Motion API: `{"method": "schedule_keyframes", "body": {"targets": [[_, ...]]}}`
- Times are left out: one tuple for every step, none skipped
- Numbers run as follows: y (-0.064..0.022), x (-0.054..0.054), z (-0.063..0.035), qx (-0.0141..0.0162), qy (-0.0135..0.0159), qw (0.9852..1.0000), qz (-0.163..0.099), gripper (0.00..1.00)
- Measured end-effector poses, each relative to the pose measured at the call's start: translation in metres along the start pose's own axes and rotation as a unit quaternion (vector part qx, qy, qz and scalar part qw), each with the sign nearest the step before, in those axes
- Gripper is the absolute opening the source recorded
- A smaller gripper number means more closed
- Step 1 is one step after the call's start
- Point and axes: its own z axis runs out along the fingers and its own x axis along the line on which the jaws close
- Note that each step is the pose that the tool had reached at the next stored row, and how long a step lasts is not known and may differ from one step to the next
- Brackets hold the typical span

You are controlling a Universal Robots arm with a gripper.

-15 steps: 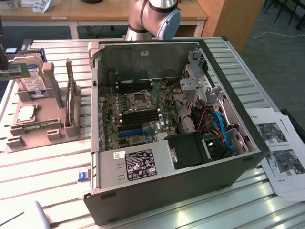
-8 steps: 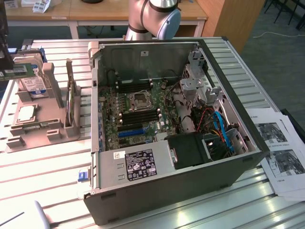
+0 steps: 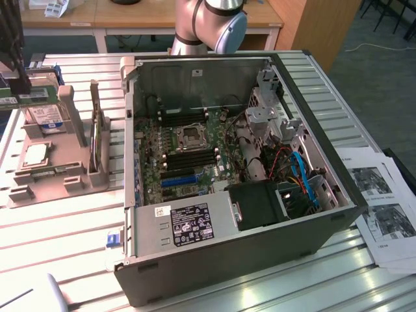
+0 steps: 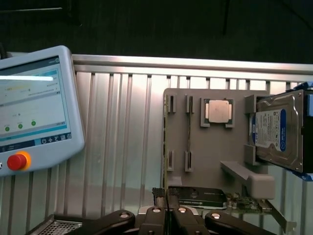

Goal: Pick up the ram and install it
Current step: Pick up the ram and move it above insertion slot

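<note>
Close under the wrist camera: gripper, jaws together, the ram between them. They appear clear of the parts below.

Just beyond the jaws: a green board with small chips, part of a dark labelled card sitting in the grey holder. In the exterior view the ram is in the jaws, on the side of the holder away from the case.

Further along the holder: bare processor chip, then hard drive leaning on its support. Teach pendant with red stop button lies on the slatted surface, apart from the holder.

Exterior view: holder at 9 o'clock of the open computer case; printed sheets at the case's 4 o'clock. Inside the case, black memory slots flank the processor socket, with the blue expansion slot on the viewer's side of them. Slots look unfilled.

Progress, as judged: early. Ram already picked up. Carry to the case and seating in a slot are left.

Arm pose: one joint with a blue cap at the case's 12 o'clock, by the far edge of the surface. Wrist judged to be high on the holder side, jaws pointing down, camera looking across the holder to the surface's edge.
</note>
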Motion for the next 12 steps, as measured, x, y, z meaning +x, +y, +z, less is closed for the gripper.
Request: {"method": "schedule_keyframes", "body": {"targets": [[-0.0027,0.000,-0.0001,-0.0001,0.0000,1.0000,0.000,0.12],[-0.0054,0.000,-0.0001,-0.0001,0.0000,1.0000,0.000,0.12],[-0.0082,0.000,-0.0002,-0.0002,0.0000,1.0000,0.000,0.12],[-0.0109,0.000,-0.0002,-0.0003,0.0000,1.0000,0.000,0.12],[-0.0137,0.000,-0.0003,-0.0003,-0.0001,1.0000,0.000,0.12],[-0.0167,0.001,-0.0004,-0.0005,0.0000,1.0000,0.000,0.12],[-0.0195,0.001,-0.0005,-0.0006,0.0000,1.0000,0.000,0.12],[-0.0223,0.001,-0.0006,-0.0006,0.0000,1.0000,0.000,0.12],[-0.0251,0.001,-0.0006,-0.0007,-0.0001,1.0000,0.000,0.12],[-0.0279,0.001,-0.0007,-0.0008,-0.0001,1.0000,0.000,0.12],[-0.0306,0.001,-0.0007,-0.0009,-0.0001,1.0000,0.000,0.12],[-0.0333,0.001,-0.0009,-0.0010,0.0000,1.0000,0.000,0.12]]}}
